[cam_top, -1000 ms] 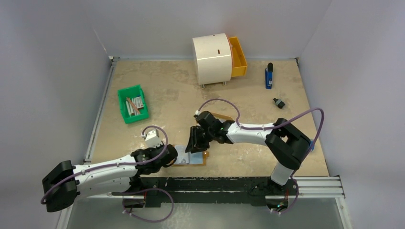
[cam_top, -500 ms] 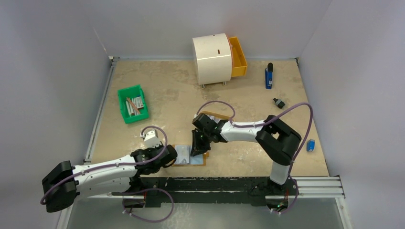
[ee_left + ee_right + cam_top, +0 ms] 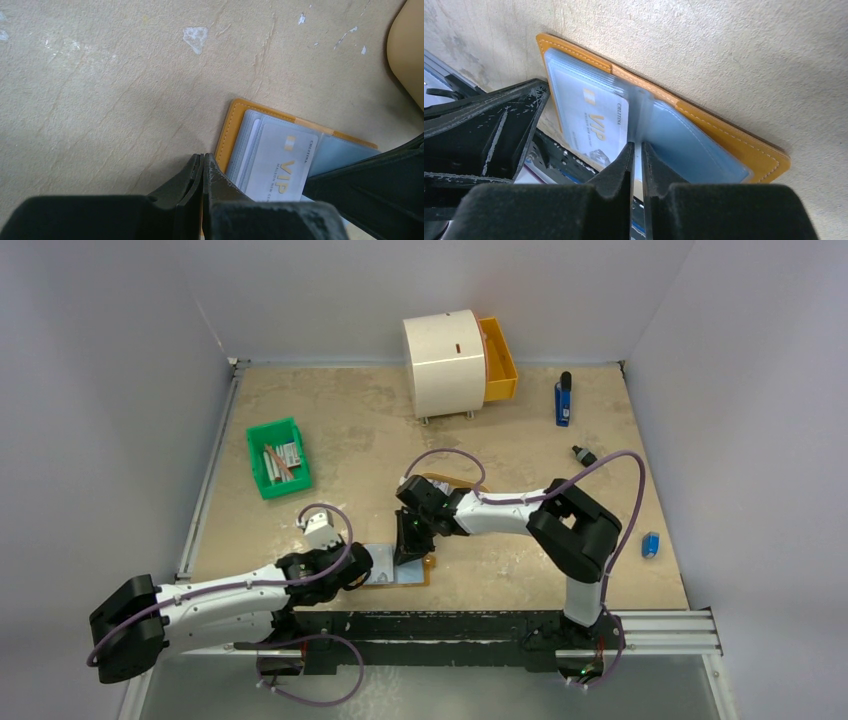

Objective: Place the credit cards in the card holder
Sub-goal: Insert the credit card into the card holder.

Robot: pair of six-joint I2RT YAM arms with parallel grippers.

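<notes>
Bench (image 3: 350, 420), sandy top, walled on three sides.

1. Card holder (image 3: 724, 137): orange-tan wallet, lying open and flat close to the near edge, a little left of the middle. Clear sleeves show inside.
2. Credit card (image 3: 596, 122): pale grey, printed "VIP", lying on the holder's left half. More pale edges are stacked under it; the count is not clear.
3. Left end effector (image 3: 202, 159): fingers closed on the holder's left edge, tips down.
4. Right end effector (image 3: 636, 147): fingers drawn to a hairline slit on a thin pale leaf (image 3: 640, 112) standing up from the holder's middle. Card or clear sleeve, I cannot tell.
5. Green bin (image 3: 278, 457): near the left edge, holding white and brown sticks.
6. White cabinet (image 3: 443, 362): at the far edge, its orange drawer (image 3: 498, 360) pulled out.
7. Blue object (image 3: 564, 400): towards the far right corner.
8. Small blue item (image 3: 651, 544): by the right edge.
</notes>
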